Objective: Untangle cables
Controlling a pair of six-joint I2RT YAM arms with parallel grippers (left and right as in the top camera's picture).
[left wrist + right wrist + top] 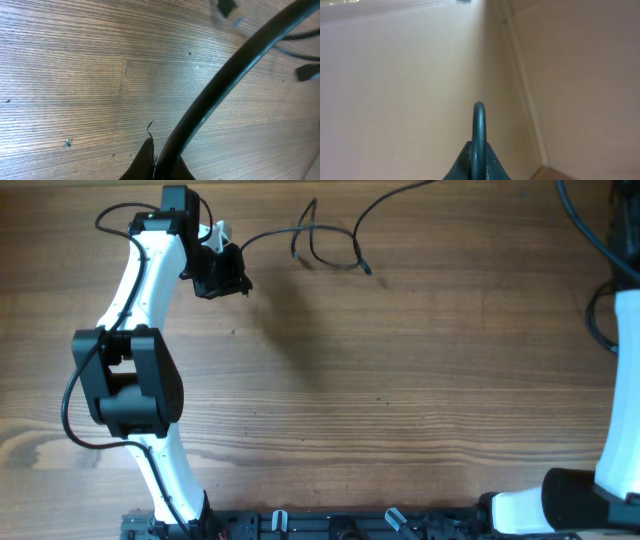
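Note:
A thin black cable [322, 242] lies in loose loops at the far middle of the table, with a small plug end [366, 269] and a strand running off the top edge. One strand runs left to my left gripper [224, 274]. In the left wrist view my left gripper [157, 162] is shut on a black cable [235, 70] that rises to the upper right, and blurred plug ends [227, 7] lie beyond. My right gripper [479, 160] is shut on a dark cable loop [479, 120] and faces a pale wall. It is out of the overhead view.
The left arm [135, 370] stretches along the table's left side. The white right arm [622, 390] stands at the right edge, with thicker black robot wires [590, 240] behind it. A black rail [330, 525] runs along the front edge.

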